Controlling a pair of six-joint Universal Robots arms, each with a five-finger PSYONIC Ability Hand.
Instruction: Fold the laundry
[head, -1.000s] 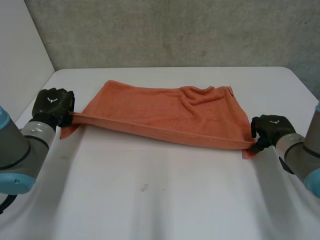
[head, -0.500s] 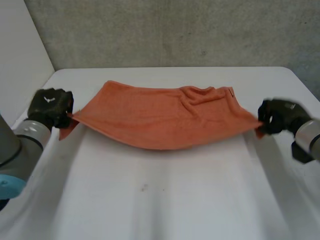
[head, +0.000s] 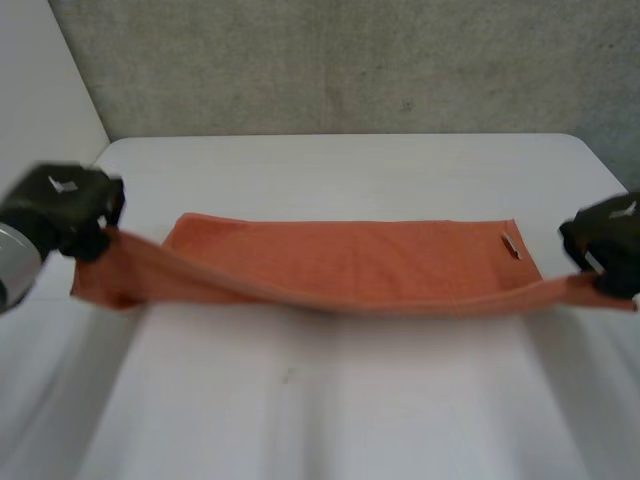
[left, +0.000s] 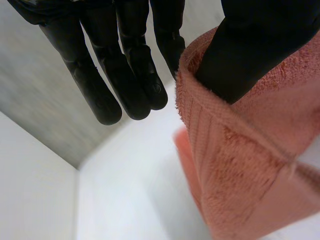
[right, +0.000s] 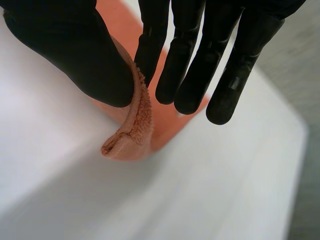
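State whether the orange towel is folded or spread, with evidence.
Spread out, not folded: the towel stretches between the left hand and right hand, each pinching a near corner.

A white surface (head: 330, 400) with rounded far corners stands against a rough grey concrete wall (head: 350, 60). A plain white panel (head: 40, 90) rises at the far left.

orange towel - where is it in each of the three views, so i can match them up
Head view: the orange towel spans the white table, one corner held by the left hand and one by the right hand.
Left wrist view: the orange towel drapes from the left hand's thumb pinch.
Right wrist view: the orange towel is pinched between the right hand's thumb and fingers.
Shared landmark: the white table under the towel.
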